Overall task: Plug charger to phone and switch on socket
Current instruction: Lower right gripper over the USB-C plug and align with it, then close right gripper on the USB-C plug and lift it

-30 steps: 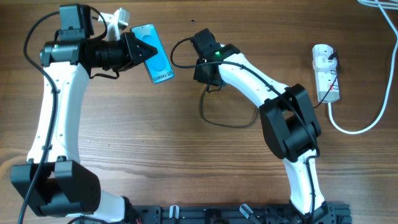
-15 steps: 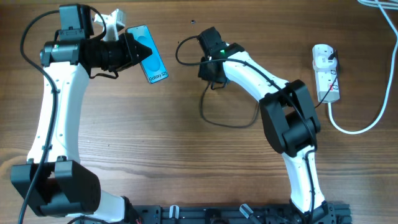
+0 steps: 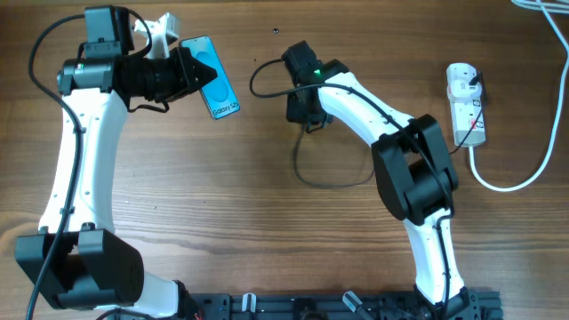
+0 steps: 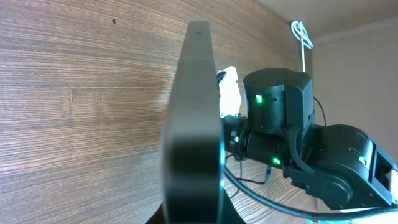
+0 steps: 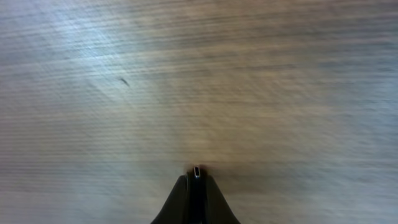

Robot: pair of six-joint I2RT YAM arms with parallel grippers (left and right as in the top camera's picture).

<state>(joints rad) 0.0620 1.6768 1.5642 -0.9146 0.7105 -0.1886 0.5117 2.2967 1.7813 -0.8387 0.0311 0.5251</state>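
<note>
Wooden table [image 3: 222, 231] | charger [image 3: 333, 184] loops under right arm [image 3: 356, 102] | socket [image 3: 466, 107] far right

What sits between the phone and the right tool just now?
Overhead view: only a loop of the right arm's own cable, bulging from the right tool toward the phone, over bare table.

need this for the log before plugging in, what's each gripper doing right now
left gripper: closed, holding the phone
right gripper: closed, holding the charger by its tip
</note>
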